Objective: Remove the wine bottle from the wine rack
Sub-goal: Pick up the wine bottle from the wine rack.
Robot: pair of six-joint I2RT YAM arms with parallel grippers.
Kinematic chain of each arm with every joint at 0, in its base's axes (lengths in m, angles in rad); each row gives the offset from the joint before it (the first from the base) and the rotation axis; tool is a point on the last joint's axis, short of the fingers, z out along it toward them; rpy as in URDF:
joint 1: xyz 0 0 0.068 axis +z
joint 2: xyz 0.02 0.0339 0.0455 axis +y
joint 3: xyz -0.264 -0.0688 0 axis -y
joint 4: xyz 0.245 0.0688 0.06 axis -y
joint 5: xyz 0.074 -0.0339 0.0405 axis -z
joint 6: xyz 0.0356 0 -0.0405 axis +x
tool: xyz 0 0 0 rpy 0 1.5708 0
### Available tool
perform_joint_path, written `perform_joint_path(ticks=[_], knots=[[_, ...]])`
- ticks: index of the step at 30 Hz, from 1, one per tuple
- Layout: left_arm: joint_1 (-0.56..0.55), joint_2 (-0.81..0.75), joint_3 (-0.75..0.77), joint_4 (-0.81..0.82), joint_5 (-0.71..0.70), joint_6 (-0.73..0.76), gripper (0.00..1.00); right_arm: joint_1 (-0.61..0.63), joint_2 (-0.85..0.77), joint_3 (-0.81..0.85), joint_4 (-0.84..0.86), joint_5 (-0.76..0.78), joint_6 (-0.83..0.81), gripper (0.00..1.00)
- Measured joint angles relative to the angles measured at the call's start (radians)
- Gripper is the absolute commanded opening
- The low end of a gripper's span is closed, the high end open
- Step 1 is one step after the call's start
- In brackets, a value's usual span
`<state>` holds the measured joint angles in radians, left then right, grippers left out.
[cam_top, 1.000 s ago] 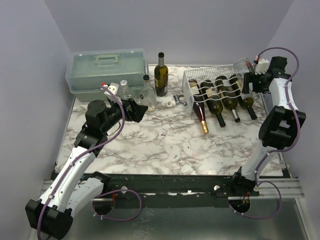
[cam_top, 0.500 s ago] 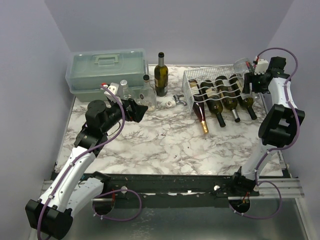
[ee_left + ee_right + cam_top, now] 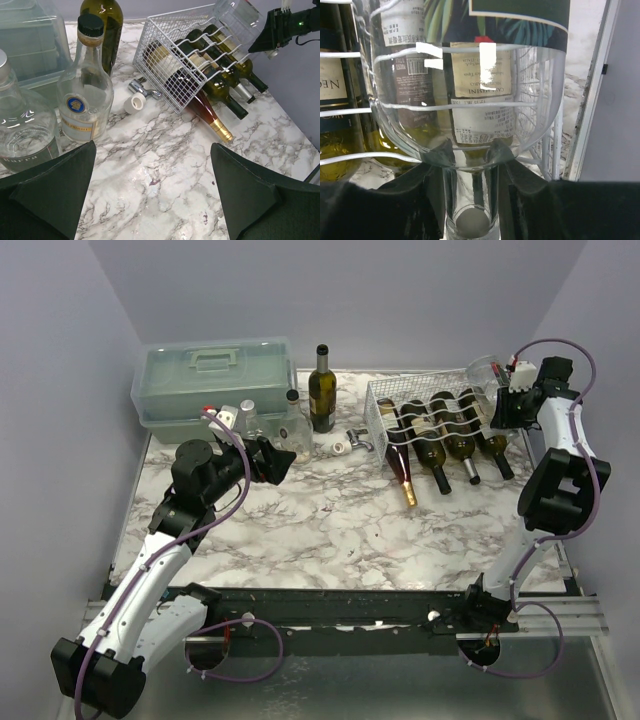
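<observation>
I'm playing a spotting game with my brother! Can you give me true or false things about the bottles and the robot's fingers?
1. The right fingers grip a clear bottle by its neck. True.
2. The wine rack holds nothing. False: several dark bottles lie in it.
3. The left fingers squeeze a bottle. False: they are open and hold nothing.
4. A dark green bottle stands upright beside the toolbox. True.

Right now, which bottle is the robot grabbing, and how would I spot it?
Find the white wire rack at the back right. At its right end, the right gripper pinches the neck of a clear bottle. It is see-through, while the bottles lying in the rack are dark green or pinkish.
</observation>
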<state>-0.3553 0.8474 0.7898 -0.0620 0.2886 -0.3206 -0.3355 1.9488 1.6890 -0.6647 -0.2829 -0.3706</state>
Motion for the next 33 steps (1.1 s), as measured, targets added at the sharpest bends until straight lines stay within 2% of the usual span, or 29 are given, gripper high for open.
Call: perform_joint_path(ticks=[3,7,20,33], knots=[[0.000,0.002,0.000,0.000,0.000,0.000,0.99,-0.006,0.000,-0.002,0.000,-0.013,-0.014,0.14],[0.000,0.005,0.000,0.000,0.000,0.000,0.99,-0.007,0.000,-0.005,0.004,-0.017,-0.014,0.01],[0.000,0.008,0.000,0.000,0.000,0.000,0.99,-0.019,-0.031,-0.052,0.050,-0.063,-0.013,0.00],[0.000,0.007,0.000,0.000,0.000,0.000,0.99,-0.025,-0.075,-0.061,0.020,-0.073,0.007,0.00]])
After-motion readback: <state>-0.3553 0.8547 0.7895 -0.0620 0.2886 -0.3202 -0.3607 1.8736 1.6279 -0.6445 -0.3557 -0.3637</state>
